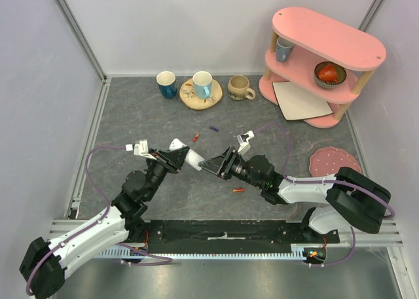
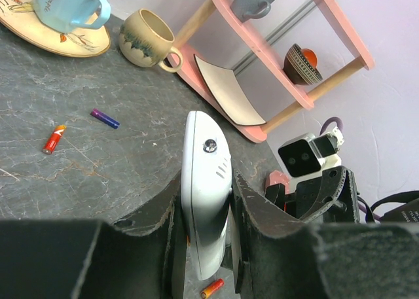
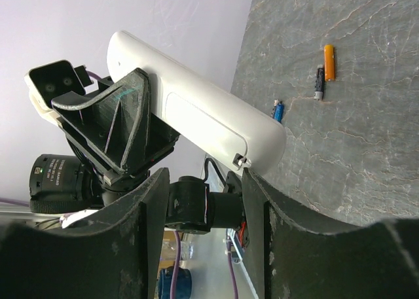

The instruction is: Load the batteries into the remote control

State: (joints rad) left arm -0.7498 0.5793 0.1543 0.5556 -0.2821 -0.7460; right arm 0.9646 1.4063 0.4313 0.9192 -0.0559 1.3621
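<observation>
clamping the remote control in the left gripper, shut hard across its narrow sides near one end, holding it clear of the grey table in the middle of the workspace. probably gripped that low to leave the back face and the far end jutting free toward the other arm. showing, from the right wrist, a long cover panel on that back face with a small latch at its tip; cannot tell whether it is unlatched.

facing that free end with the right gripper, jaws about half apart and clasping nothing, one fingertip just beside the latch, contact unclear. looks set for working the cover, not for taking the handset.

leaving the batteries loose on the table: a red-orange battery and a purple battery just beyond the remote, another red-orange battery nearer the bases, a blue battery glimpsed below the handset. none in a gripper, all seemingly within reach for loading.

farther back, out of the way: cups, wooden plate, pink shelf with a white card.
</observation>
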